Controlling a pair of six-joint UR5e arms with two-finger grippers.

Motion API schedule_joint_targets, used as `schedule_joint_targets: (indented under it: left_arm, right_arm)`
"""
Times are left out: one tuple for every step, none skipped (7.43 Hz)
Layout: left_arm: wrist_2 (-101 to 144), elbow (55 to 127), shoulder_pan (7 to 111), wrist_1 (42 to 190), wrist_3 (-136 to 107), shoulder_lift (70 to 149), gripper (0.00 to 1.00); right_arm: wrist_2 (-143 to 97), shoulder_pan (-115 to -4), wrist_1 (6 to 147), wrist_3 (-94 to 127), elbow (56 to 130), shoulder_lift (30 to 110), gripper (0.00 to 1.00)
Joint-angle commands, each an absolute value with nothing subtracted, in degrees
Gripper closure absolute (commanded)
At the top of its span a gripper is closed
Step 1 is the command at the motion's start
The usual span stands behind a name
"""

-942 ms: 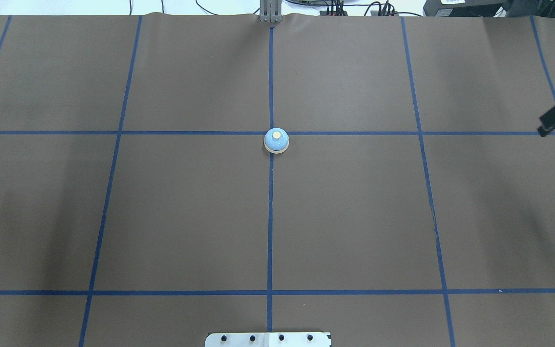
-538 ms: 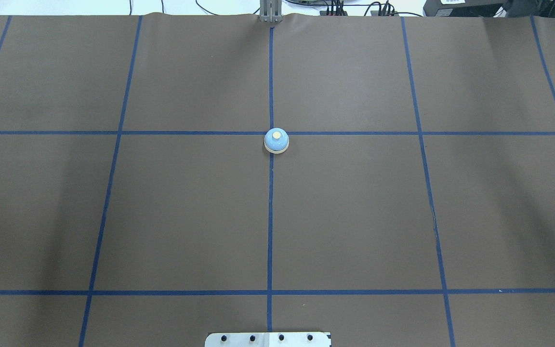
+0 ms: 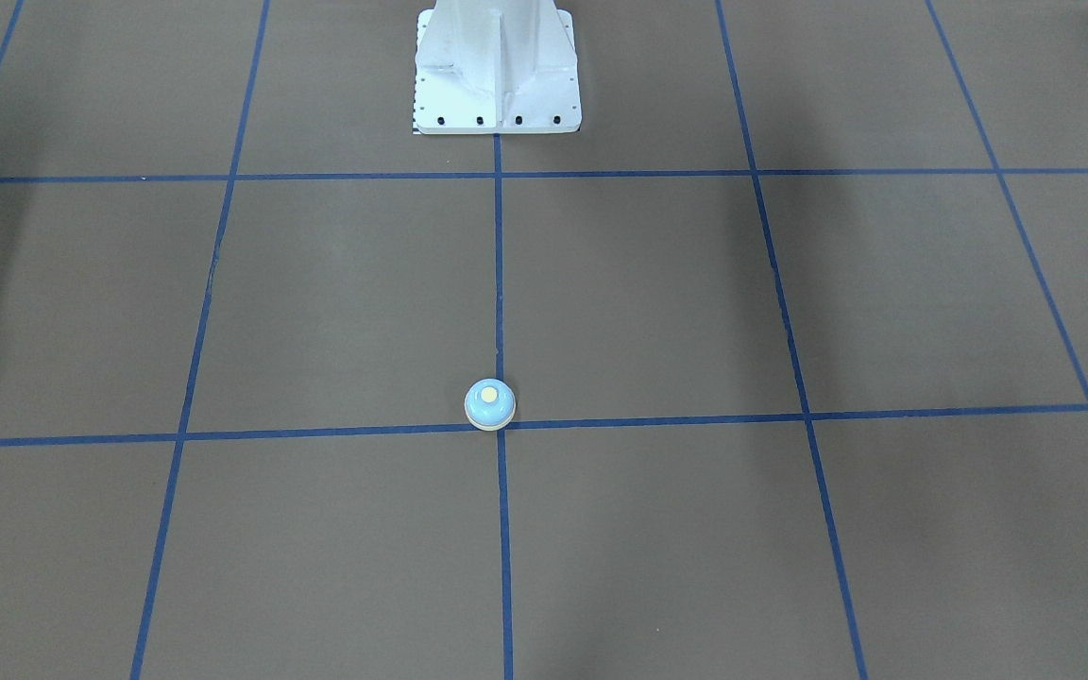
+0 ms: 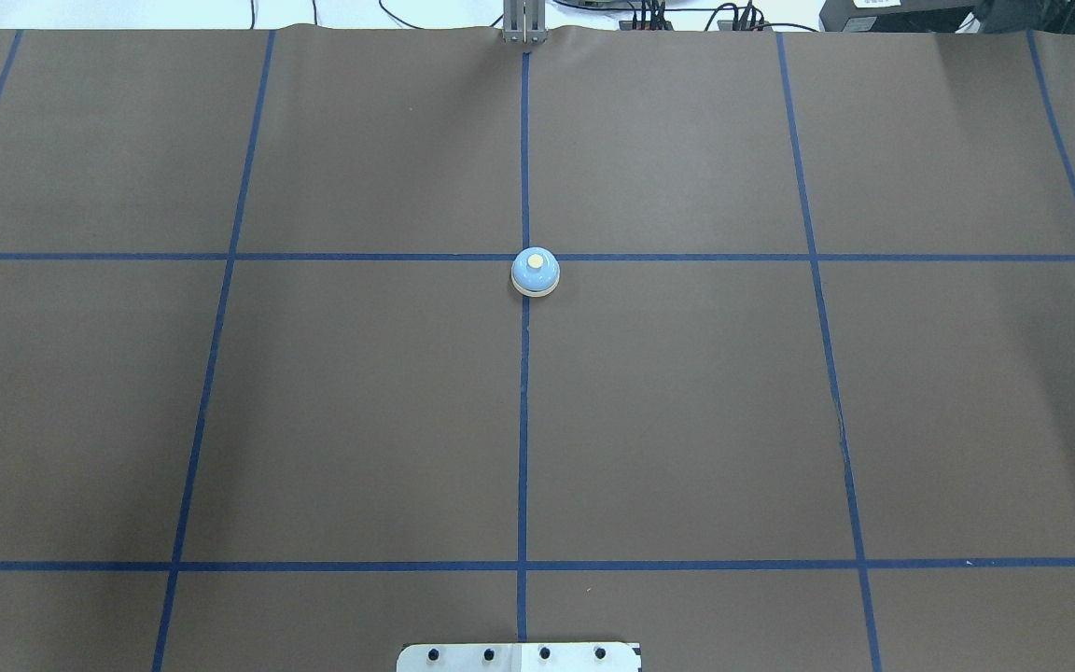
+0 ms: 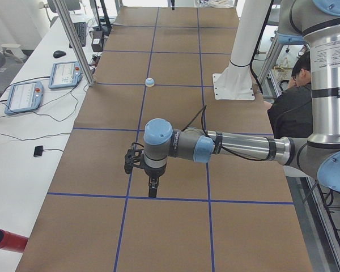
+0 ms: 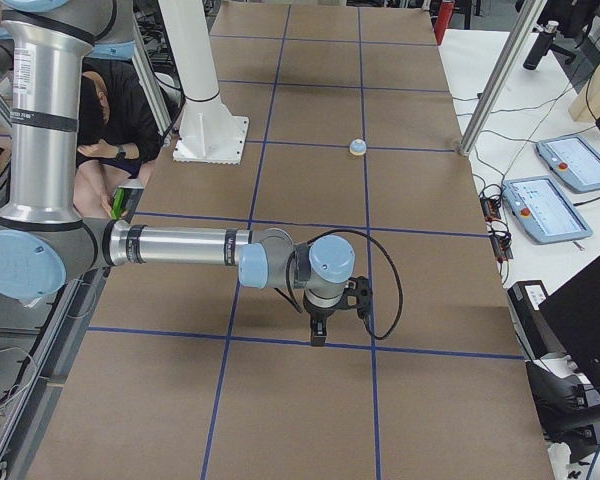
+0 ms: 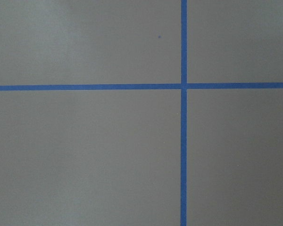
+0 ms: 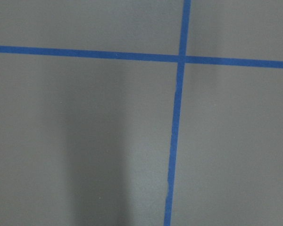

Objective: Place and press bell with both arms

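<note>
The bell [image 4: 535, 273] stands alone at the table's centre, on a crossing of blue tape lines, light blue with a cream button. It also shows in the front-facing view [image 3: 489, 404], far off in the left view [image 5: 150, 82] and in the right view [image 6: 357, 147]. My left gripper [image 5: 153, 190] points down over the table's left end, far from the bell. My right gripper [image 6: 317, 335] points down over the right end, also far from it. Both show only in the side views, so I cannot tell whether they are open or shut. Both wrist views show only bare mat and tape.
The white pedestal base [image 3: 497, 66] stands at the robot's edge of the brown mat. A person [image 5: 289, 96] sits behind the robot. Teach pendants [image 5: 68, 73] lie on the white side table. A metal post [image 4: 523, 23] stands at the far edge.
The right gripper, seen at the overhead view's right edge before, has moved out of that view to the right. The bell has not moved.
</note>
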State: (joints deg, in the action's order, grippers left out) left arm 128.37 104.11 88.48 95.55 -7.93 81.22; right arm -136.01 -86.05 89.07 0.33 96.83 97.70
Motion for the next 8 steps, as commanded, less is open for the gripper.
schedule_joint_targets:
  left_arm:
    - [128.58,104.24,88.68,97.73,-7.91,80.25,0.0]
    - [128.5,103.89,88.59,97.47,-7.74,78.24,0.0]
    - [128.5,103.89,88.51,97.12,-7.65,78.22,0.0]
    - [128.58,103.97,88.59,96.95,-7.47,78.22,0.0]
    - [128.67,104.24,88.59,97.03,-7.47,78.14,0.0]
    - [128.76,104.15,88.59,96.94,-7.47,78.22,0.0]
    - [128.67,103.98,88.51,96.94,-7.47,78.22,0.0]
    - [128.67,103.97,88.42,96.94,-7.3,78.31,0.0]
  right_arm:
    - [-137.28,-86.66,88.42,0.35,96.86,98.0,0.0]
    - [-137.29,-86.66,88.42,0.61,96.77,98.0,0.0]
    - [-137.37,-86.66,88.42,0.79,96.68,98.0,0.0]
    - [-137.2,-86.66,88.33,0.88,97.03,98.0,0.0]
    - [-137.11,-86.92,88.77,0.97,98.42,97.65,0.0]
    - [-136.76,-87.45,89.55,2.71,100.26,97.82,0.0]
    - [-136.76,-88.06,89.82,3.25,100.46,97.82,0.0]
    - [-136.76,-88.59,90.78,3.25,100.55,97.21,0.0]
